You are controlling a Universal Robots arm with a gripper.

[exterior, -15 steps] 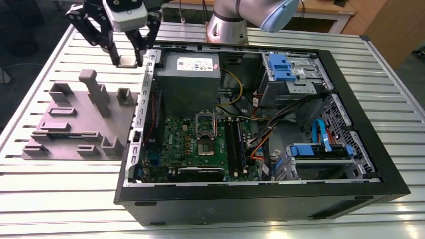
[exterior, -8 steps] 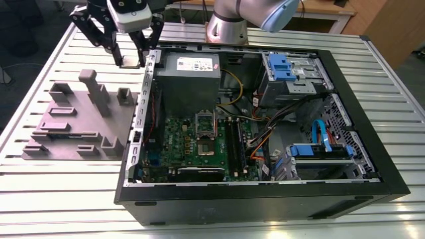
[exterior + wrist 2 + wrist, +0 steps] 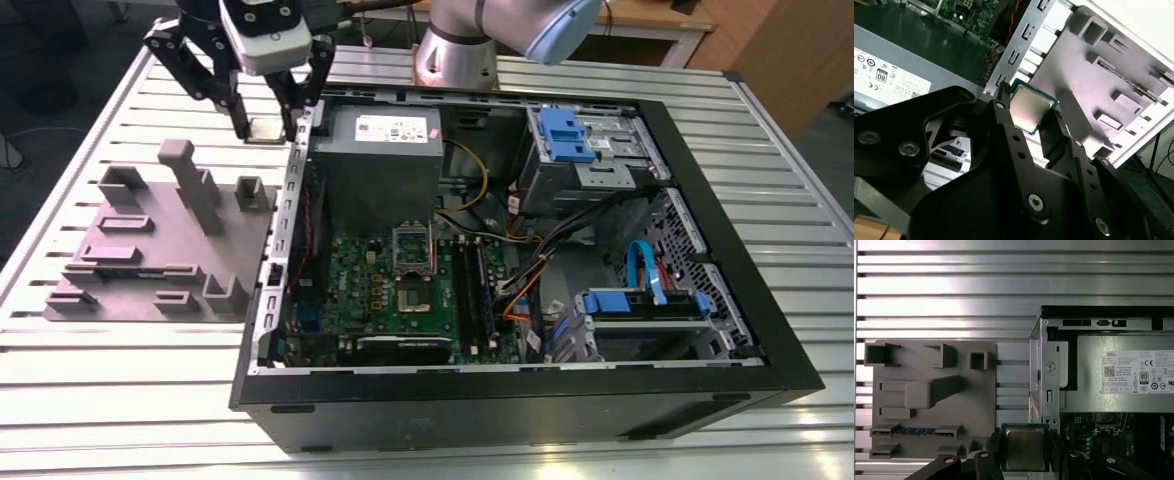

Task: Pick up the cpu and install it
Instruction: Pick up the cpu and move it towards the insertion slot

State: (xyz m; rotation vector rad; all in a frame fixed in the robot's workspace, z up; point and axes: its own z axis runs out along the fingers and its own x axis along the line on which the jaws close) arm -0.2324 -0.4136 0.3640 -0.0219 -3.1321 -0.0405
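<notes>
My gripper (image 3: 267, 131) is shut on the cpu (image 3: 266, 129), a small flat square chip with a silvery top. It hangs above the slatted table, between the grey-mauve block (image 3: 160, 240) and the far corner of the open computer case (image 3: 694, 250), on the exterior view's left. Both wrist views show the cpu (image 3: 1029, 111) (image 3: 1025, 447) clamped by its edges between the two black fingers (image 3: 1004, 120). The green motherboard (image 3: 387, 300) lies inside the case, with its silver socket frame (image 3: 411, 262) well away from the gripper.
The grey-mauve block (image 3: 929, 390) with upright posts stands on the table (image 3: 120, 400) beside the case. Inside the case are a grey power supply (image 3: 380, 150), blue drive brackets (image 3: 567, 135), bundled cables (image 3: 561, 240) and the raised metal case wall (image 3: 1046, 375).
</notes>
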